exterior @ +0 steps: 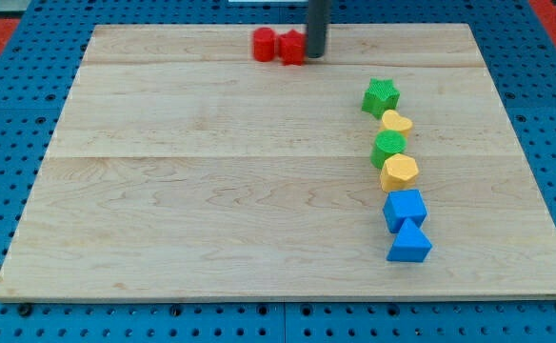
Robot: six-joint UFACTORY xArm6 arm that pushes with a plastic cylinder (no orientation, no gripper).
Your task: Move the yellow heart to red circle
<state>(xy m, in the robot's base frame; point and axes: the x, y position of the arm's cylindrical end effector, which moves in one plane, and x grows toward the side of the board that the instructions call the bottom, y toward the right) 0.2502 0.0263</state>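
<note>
The yellow heart (397, 122) lies at the view's right, between a green star (381, 96) above it and a green block (388, 148) below it, touching both. The red circle (264, 44) sits near the view's top centre, with a second red block (291, 48) touching its right side. My tip (315, 53) stands just right of that second red block, touching it or nearly so, far up and left of the yellow heart.
Below the green block a yellow hexagon (399, 172), a blue cube (405, 209) and a blue triangle (409, 243) continue the column down the right side. The wooden board (183, 191) is ringed by a blue pegboard.
</note>
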